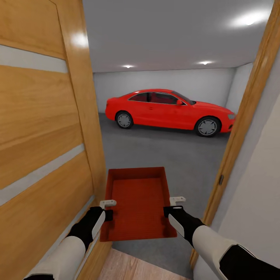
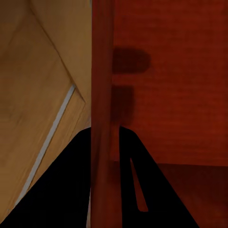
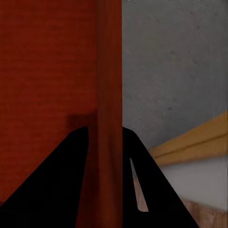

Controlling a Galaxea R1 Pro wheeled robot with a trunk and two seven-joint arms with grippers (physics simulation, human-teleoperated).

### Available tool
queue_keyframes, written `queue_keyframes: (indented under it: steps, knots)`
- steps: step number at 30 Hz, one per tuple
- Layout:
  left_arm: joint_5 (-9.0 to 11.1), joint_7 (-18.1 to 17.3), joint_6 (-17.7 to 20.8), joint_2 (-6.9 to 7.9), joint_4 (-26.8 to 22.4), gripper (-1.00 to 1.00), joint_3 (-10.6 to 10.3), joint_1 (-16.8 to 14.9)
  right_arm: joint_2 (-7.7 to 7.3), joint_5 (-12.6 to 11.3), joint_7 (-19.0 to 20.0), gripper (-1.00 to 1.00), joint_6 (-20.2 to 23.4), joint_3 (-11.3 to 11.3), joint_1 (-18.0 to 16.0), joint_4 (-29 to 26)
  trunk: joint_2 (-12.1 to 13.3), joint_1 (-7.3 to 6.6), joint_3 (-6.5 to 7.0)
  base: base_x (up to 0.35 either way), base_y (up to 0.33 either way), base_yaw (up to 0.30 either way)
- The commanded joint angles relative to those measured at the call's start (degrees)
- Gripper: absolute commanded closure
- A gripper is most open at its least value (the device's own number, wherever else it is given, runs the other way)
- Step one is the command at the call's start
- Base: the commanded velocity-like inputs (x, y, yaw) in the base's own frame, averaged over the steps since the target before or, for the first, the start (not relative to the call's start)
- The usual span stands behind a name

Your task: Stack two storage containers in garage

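A: How is the storage container (image 1: 137, 206) likely to handle?

B: It is judged to be stiff and fairly light: thin, low walls, a flat bottom, nothing seen inside. The plain walls may be somewhat slippery, so a grip astride the rim is favoured over a squeeze on the outside faces.

A: Where is it being held?

B: At its two long side walls, near the end closest to the robot. The left pincer (image 1: 108, 209) is clenched on the left wall, and the right pincer (image 1: 174, 206) is clenched on the right wall. In each wrist view the wall is seen running up between the two dark fingers (image 2: 142, 190), one finger inside the bin and one outside.

A: And where is the bin?

B: It is carried in the air at the doorway, between the wooden door (image 1: 42, 136) and the door frame (image 1: 245, 116), above the grey floor (image 1: 175, 155) of the garage. A red car (image 1: 167, 111) is parked well beyond.

A: Which way does it point?

B: Its long axis is directed straight away from the robot, into the garage, with the open top upward and the bottom roughly level.
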Motion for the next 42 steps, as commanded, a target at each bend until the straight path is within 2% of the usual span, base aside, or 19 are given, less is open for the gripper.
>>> queue_keyframes:
  steps: [1,7,22,42]
  knots:
    - [-0.4,0.5,0.5,0.01,0.0,1.00,0.2,0.0,-0.15,1.9,-2.1,1.00,0.4,-1.1,-0.1,-0.2,-0.1,0.05,-0.10,0.168,0.172,0.000]
    - [-0.5,0.5,0.5,0.01,0.0,1.00,0.2,0.0,-0.15,1.9,-2.1,1.00,0.4,-1.2,-0.1,-0.3,-0.1,0.05,-0.10,0.147,0.132,-0.074]
    - [-0.5,0.5,0.5,0.02,0.0,1.00,0.2,0.0,-0.15,1.9,-2.1,1.00,0.4,-1.2,-0.1,-0.2,-0.1,0.05,-0.10,0.009,0.006,-0.224]
    - [-0.5,0.5,0.5,0.03,0.0,1.00,0.2,0.0,-0.17,1.9,-2.1,1.00,0.4,-1.2,-0.1,-0.2,-0.1,0.05,-0.10,0.121,0.109,-0.030]
